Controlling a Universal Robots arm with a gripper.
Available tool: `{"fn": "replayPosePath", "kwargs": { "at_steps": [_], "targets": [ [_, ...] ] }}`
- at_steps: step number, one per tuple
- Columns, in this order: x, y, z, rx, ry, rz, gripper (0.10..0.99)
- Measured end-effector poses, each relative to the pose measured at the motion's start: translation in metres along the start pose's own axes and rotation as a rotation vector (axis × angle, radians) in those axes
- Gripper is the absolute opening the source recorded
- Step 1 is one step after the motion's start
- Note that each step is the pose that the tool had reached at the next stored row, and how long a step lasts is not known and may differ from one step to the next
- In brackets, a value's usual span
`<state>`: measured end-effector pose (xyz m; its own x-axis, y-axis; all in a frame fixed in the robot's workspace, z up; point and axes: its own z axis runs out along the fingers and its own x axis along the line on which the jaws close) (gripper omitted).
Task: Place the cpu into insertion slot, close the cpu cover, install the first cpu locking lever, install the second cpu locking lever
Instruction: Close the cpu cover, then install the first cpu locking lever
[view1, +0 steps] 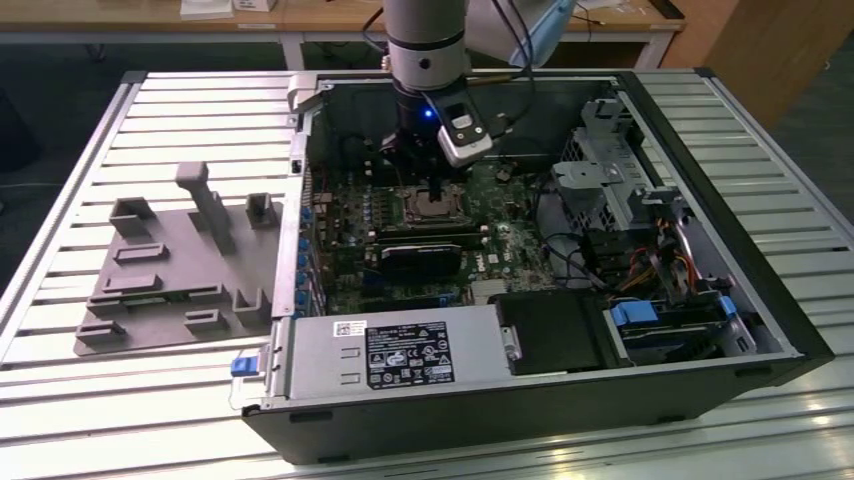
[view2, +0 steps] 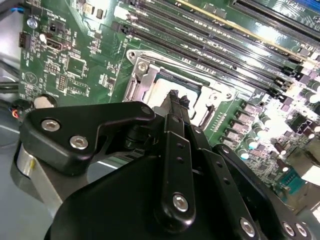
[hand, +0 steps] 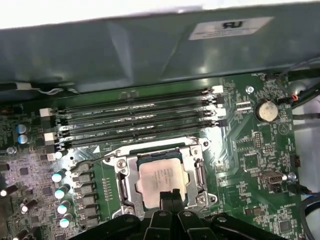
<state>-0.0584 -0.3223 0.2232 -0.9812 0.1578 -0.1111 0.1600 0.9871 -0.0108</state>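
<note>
The cpu (hand: 161, 176) sits in the insertion slot (hand: 124, 184).

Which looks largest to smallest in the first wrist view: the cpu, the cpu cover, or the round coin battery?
1. cpu cover, the outer metal frame.
2. cpu, sitting inside that frame's window.
3. coin battery, clearly smallest.

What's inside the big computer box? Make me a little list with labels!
place: open computer case on a slatted table
chip: silvery square, lying flat on the green board
cover: metal frame lying flat around the chip
gripper: shut, tip at the chip's edge
beside the case: grey stand, on the exterior view's left
</note>
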Motion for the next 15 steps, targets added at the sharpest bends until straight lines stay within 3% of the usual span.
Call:
{"fn": "replayPosePath", "kwargs": {
  "at_steps": [9,15],
  "targets": [
    [-0.0012,-0.0002,-0.0120,-0.003,-0.0057,-0.018,0.102],
    [-0.0011,-0.0002,-0.0120,-0.003,-0.0061,-0.020,0.102]
  ]
}}
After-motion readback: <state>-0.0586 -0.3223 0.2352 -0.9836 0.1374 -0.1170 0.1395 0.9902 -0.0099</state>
